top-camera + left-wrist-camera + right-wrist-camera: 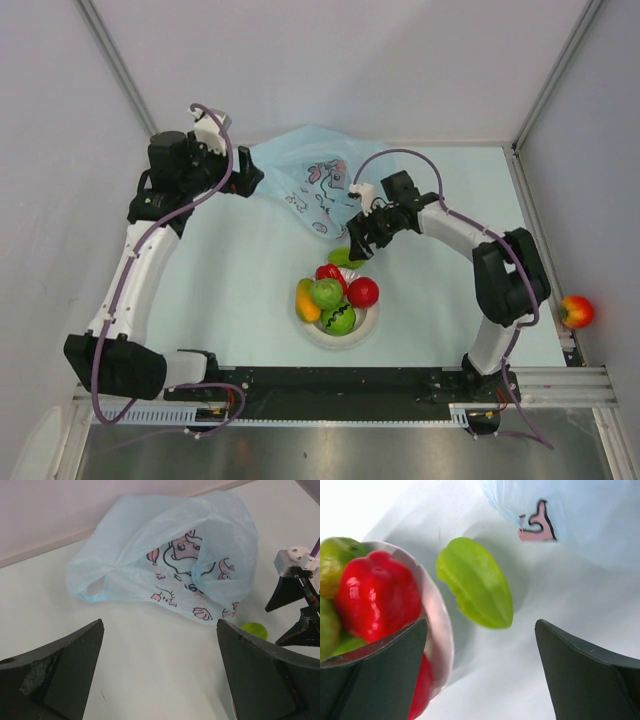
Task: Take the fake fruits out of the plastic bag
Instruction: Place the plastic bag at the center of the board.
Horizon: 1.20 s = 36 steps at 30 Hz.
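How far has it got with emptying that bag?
Several fruits fill the bowl and a green fruit lies on the table beside it. Nothing is in hand: the left gripper and right gripper are open and empty. The bag looks slack; I cannot tell if anything remains inside.

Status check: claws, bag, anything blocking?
Left claw open, facing plastic bag. Right claw open, above green fruit beside bowl. Nothing in the way.

Count — plastic bag (300, 165): 1; bowl (366, 326): 1, holding 5 fruits (326, 292); green starfruit (476, 582) loose on the desk (230, 290): 1; red-yellow fruit (577, 311) at far right edge: 1.
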{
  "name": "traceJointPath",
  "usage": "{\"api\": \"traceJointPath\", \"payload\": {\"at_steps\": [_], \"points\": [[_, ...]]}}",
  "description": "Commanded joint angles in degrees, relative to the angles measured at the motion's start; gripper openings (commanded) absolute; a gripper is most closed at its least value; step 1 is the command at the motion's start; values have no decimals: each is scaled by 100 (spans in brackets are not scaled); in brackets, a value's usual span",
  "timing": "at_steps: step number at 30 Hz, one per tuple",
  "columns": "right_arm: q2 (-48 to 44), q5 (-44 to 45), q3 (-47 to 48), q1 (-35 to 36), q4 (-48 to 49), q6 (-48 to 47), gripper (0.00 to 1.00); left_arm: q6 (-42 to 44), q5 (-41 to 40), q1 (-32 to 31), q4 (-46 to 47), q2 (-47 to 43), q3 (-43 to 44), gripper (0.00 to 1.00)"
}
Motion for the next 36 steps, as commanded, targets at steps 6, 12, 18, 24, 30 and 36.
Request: {"api": "traceJointPath", "payload": {"at_steps": [6, 12, 18, 24, 30, 36], "points": [[851, -181, 566, 445, -73, -1463, 97, 388, 0, -13, -260, -268, -348, 100], [966, -287, 575, 358, 287, -1507, 74, 617, -176, -13, -462, -408, -436, 100], [897, -480, 689, 252, 51, -1709, 35, 706, -326, -5, -445, -391, -480, 100], [334, -559, 698, 129, -257, -1700, 34, 688, -282, 13, -261, -347, -533, 100], [123, -490, 716, -20, -118, -913, 47, 645, -134, 13, -233, -207, -735, 100], [44, -190, 1338, -372, -371, -84, 100, 959, 1019, -153, -725, 267, -1279, 95]]}}
